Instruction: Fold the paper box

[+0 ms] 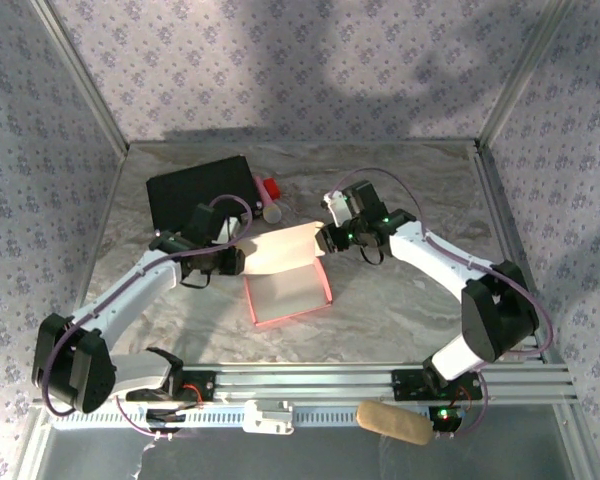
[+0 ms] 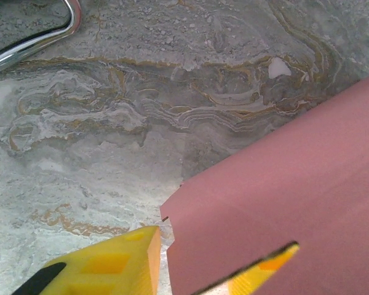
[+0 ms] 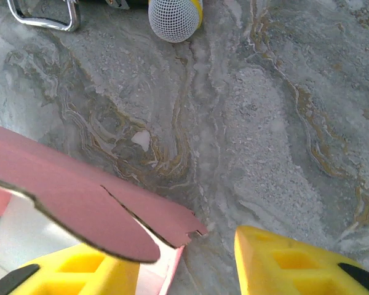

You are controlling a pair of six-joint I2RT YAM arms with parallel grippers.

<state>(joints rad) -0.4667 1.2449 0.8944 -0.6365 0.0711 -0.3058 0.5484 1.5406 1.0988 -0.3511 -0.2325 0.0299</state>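
The paper box [image 1: 285, 285] sits half-formed on the counter [image 1: 410, 290] between the two end effectors, an open tray with low pink walls and a pale panel rising at its far side. The left end effector [image 1: 231, 258] is at the box's far left corner. In its wrist view the yellow fingers [image 2: 111, 267] straddle the notched edge of a pink panel, one just beside that edge and one partly covered by the panel; whether they pinch it I cannot tell. The right end effector [image 1: 326, 240] stands open at the box's far right corner. One of its fingers lies under a curved pink flap, and the other finger [image 3: 295, 264] is well apart, with counter showing between them. Room is tight beyond the left end effector, where a black case [image 1: 200, 190] lies near. Ahead of the right end effector lie a mesh-headed microphone [image 3: 175, 18] and a metal loop [image 3: 46, 15]. To that end effector's right the counter runs open to the frame rail [image 1: 500, 210]. The left arm [image 1: 130, 295] and right arm [image 1: 450, 255] each reach in with the elbow bent outward and the forearm slanting toward the box.
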